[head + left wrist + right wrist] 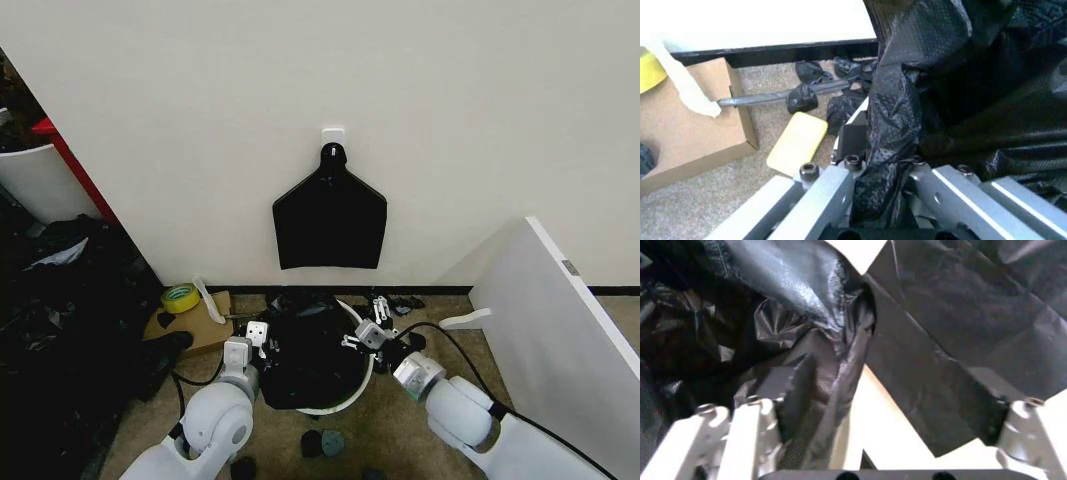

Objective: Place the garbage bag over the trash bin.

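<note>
**Bag draped over the bin, both arms working the rim**

The garbage bag [312, 352] sits bunched in and over the mouth of the trash bin [335, 405], which stands on the floor close to the wall. Black film covers most of the opening; the white rim shows along the near and right edge, so the bag is not yet pulled down all round.

The left gripper [257, 340] is at the left side of the bin. In the left wrist view a twisted fold of the bag [897, 130] runs down between its jaws, which look clamped on it, with the white rim just beside the fold. The right gripper [365, 336] is at the right side of the rim. In the right wrist view its jaws stand apart, with a pleat of film [833, 360] lying against one of them and the flat black bundle on the wall behind the other; it does not look clamped on the bag.

The step in hand seems to be spreading the bag's mouth over the rim. The next move probably calls for the right jaws to close on an edge, then for both to draw the film outward and down past the bare rim without tearing it.

On the wall above hangs a flat black bundle of bags [330, 218]; a cardboard box [195, 322] with a yellow tape roll [180, 297] lies to the left.
</note>
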Robot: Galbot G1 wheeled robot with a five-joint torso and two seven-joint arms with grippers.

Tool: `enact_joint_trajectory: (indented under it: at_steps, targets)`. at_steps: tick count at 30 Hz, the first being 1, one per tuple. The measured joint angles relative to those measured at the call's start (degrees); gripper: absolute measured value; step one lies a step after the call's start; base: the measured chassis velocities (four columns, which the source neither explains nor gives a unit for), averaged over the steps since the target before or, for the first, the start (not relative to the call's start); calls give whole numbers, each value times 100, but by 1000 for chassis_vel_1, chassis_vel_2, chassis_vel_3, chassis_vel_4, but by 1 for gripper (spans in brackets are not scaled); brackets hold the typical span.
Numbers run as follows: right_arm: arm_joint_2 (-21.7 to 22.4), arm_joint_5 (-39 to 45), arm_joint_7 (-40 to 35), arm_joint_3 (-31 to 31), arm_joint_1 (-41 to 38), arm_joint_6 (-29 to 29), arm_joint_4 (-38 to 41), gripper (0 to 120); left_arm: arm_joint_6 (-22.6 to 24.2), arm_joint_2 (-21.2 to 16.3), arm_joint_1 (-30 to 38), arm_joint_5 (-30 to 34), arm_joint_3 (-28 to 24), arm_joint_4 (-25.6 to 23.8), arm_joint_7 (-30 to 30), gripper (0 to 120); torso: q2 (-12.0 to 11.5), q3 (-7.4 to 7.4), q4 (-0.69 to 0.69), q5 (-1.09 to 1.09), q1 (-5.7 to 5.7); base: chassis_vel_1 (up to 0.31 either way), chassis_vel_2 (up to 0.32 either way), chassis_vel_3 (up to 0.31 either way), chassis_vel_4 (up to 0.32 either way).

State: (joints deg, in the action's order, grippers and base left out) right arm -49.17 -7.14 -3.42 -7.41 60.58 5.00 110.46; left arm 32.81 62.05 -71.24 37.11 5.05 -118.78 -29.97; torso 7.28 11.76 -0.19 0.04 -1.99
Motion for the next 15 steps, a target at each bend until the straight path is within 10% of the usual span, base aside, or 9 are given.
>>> enact_joint_trajectory:
  at_steps: [15]
  targets:
    - [-77, 669, 313, 50, 34, -700, -64, 9, 0, 18, -48, -100, -20, 21, -7, 1, 0, 0, 0, 0, 0, 0, 0, 0, 0]
